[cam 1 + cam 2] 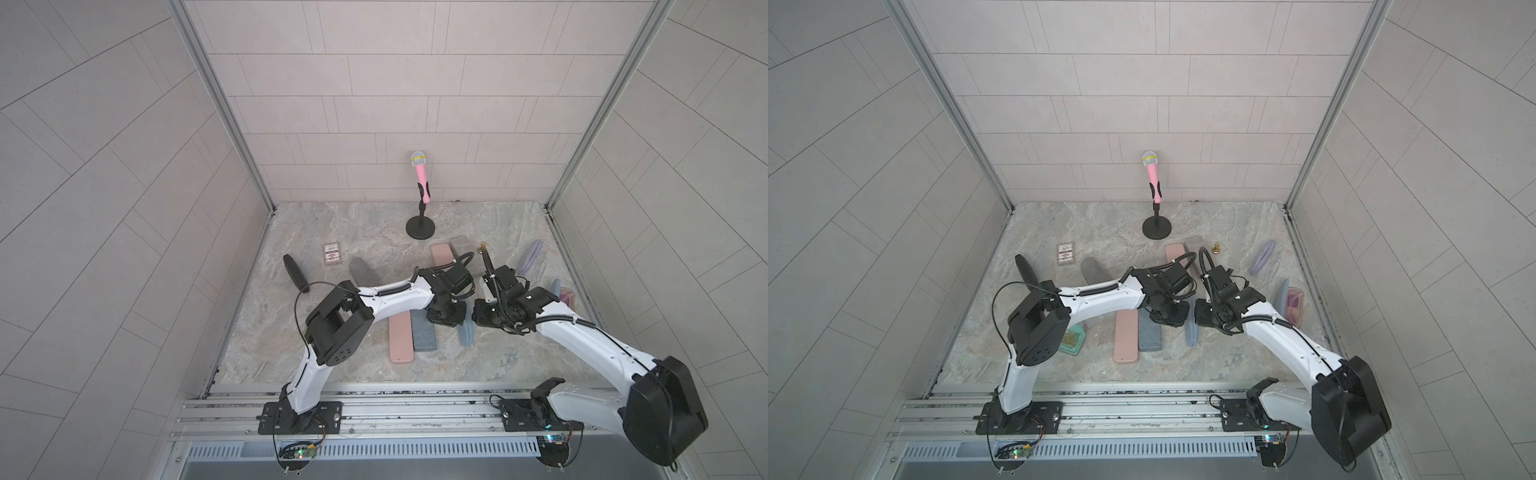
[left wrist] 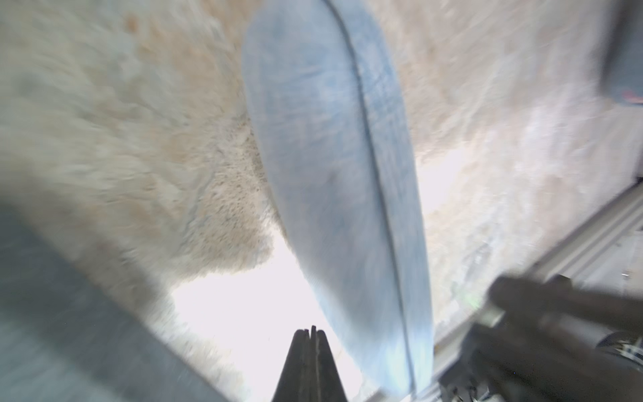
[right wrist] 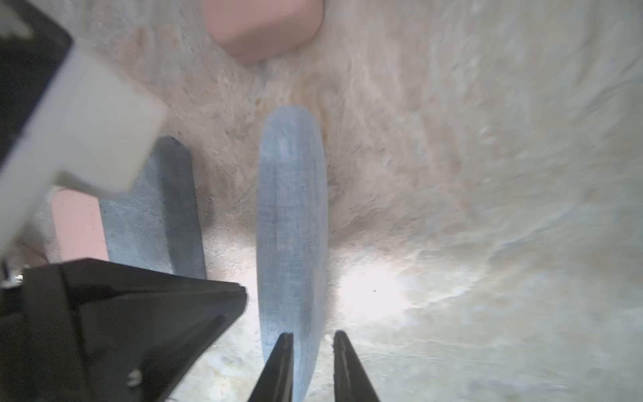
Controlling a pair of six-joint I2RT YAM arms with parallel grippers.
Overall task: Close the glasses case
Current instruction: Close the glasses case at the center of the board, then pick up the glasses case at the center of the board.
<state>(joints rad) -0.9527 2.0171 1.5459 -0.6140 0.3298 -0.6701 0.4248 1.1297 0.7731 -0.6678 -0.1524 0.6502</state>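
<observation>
Left gripper (image 2: 309,334), seen from its own wrist camera, has both dark fingertips pressed together with nothing between them. It hangs just beside the long flank of the light blue glasses case (image 2: 330,174). Right gripper (image 3: 312,339), in its wrist camera, has its jaws parted by a narrow gap and grips nothing. One fingertip overlaps the near end of the same case, and the other sits just off its edge. In both top views the case stands on its long edge on the marble tabletop (image 1: 332,232), in the narrow space between the two wrists and partly hidden beneath them. A grey-blue case (image 1: 1149,334) and a pink case (image 1: 1126,337) lie alongside it, on the left arm's side. The case's long axis runs from the back of the table toward the front rail (image 1: 374,390), roughly in line with the right arm's fingers. A dark seam runs the whole length of the case. The two halves seem to meet along it, so the case looks shut or very nearly so, though blur prevents certainty. Both arms are close, but the right one sits directly over the case, so any final press would likely fall to it.
</observation>
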